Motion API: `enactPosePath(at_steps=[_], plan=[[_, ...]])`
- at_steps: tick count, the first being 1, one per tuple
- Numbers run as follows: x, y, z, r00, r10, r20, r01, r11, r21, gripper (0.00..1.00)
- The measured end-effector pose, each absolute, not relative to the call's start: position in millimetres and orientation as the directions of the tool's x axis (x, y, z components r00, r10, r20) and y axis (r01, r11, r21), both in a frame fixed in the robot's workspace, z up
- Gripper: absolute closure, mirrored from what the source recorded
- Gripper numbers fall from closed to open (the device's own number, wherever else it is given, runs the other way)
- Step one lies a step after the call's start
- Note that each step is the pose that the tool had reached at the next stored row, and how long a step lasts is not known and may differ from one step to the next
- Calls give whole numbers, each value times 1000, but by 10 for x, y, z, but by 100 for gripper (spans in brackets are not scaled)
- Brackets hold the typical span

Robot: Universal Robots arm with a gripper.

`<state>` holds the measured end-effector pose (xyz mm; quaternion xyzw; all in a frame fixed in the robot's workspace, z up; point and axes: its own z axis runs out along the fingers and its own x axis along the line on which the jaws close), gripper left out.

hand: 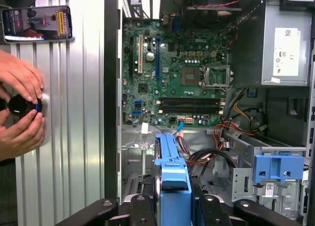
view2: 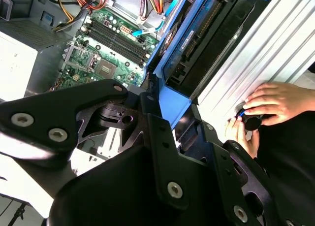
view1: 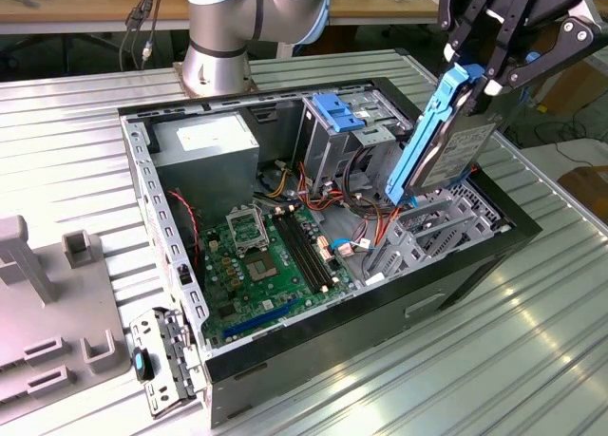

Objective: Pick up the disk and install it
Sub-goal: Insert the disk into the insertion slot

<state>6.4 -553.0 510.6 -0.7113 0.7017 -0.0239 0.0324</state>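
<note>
ribbed aluminium surface (view1: 532,341) carries an open desktop computer case (view1: 361,308) lying on its side, with the arm's base bolted down behind it and a grey moulded fixture (view1: 38,303) well apart on the exterior view's left. inside the case sit the green motherboard (view1: 261,255), the grey power supply (view1: 209,146) and a grey metal drive cage (view1: 328,146) topped by a blue plastic latch (view1: 337,113). the end effector (view1: 480,80) is clamped on the upper end of the disk (view1: 454,146), its black fingers closed on either side of the blue carrier frame. the disk is off the surface and in the air, standing on end and tilted, over the corner of the case on the exterior view's right. its lower end dips toward an empty grey bay (view1: 427,227) and the loose cables near it. whether it touches the bay i cannot tell. in both wrist views the carrier (hand: 172,177) runs straight out from between the fingers toward the case interior. beside the case, a person's hands (hand: 19,103) rest on the surface around a small dark round object, with a phone (hand: 37,23) lying near them. as i judge it, the pick-up is done and the task is roughly midway: the disk is lifted and brought over the case, but it is not yet lined up flat with any bay or seated, so the install itself remains.
</note>
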Motion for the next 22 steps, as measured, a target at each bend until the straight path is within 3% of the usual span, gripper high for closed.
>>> enactPosePath(at_steps=[22], plan=[[246,-5537,5075,14,-1000,-11,-997,-13,-80,63]])
